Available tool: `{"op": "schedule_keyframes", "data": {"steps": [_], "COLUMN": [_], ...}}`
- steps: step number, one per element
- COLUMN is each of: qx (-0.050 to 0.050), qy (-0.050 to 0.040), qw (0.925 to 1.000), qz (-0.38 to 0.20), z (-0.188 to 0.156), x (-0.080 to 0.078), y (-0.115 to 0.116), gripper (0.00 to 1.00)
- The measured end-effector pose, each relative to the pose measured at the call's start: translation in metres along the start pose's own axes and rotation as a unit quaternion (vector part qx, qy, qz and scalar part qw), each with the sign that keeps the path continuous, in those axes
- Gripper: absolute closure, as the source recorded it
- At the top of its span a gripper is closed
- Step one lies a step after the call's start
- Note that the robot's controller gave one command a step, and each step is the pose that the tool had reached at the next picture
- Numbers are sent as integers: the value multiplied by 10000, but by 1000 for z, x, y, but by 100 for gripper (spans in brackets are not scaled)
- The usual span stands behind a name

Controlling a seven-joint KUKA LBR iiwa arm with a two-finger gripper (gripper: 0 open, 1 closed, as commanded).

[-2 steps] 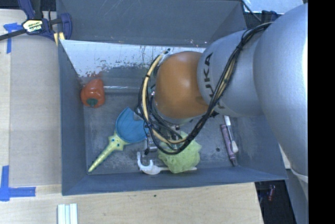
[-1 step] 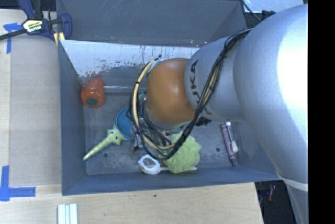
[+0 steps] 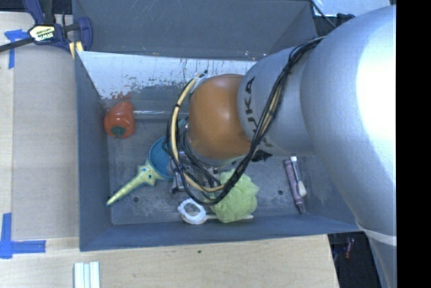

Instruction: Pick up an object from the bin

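Six loose things lie on the floor of the bin [image 3: 94, 145]. My arm comes in from 3 o'clock. The orange cover [image 3: 214, 117] on my wrist sits over bin centre, with cables [image 3: 176, 138] looping down its 9 o'clock side. My gripper [image 3: 183, 183] hangs below that cover, low in the bin at about 6 o'clock of centre, mostly masked by the cables. Parted or closed: not readable from this angle.

Nearest to the gripper:
- blue cup [image 3: 159, 155]: round, open side up, just beside it at 10 o'clock.
- white ring [image 3: 192, 212]: flat on the floor, close at 6 o'clock, near the bin's 6 o'clock wall.
- lime-green crumpled lump [image 3: 238, 199]: probably cloth or sponge. Close at 4 o'clock, its edge meeting the ring's 3 o'clock side.

Further out:
- yellow-green pointed cone [image 3: 137, 184]: on its side at 9 o'clock, tip aimed at 8 o'clock, wide end against the blue cup.
- orange-red stubby piece [image 3: 119, 120]: green at one end, at 10 o'clock, well apart, toward the bin's 10 o'clock corner.
- pink pen-like stick [image 3: 294, 184]: at 3 o'clock, well apart, lying roughly along the 12-to-6 line under my arm's edge.

So the gripper sits between the cup, the ring and the lump, and the cup is the closest of the three.
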State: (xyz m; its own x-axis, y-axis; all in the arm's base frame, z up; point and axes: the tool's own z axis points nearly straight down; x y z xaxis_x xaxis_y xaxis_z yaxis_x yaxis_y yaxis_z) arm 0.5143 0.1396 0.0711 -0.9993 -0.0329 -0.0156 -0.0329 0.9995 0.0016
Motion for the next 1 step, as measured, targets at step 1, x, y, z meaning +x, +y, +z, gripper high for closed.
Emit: {"op": "schedule_keyframes", "data": {"steps": [1], "qx": [-9], "qy": [-11], "qw": [10000], "qz": [80], "z": [0], "x": [-8], "y": [-4], "gripper": [100]}}
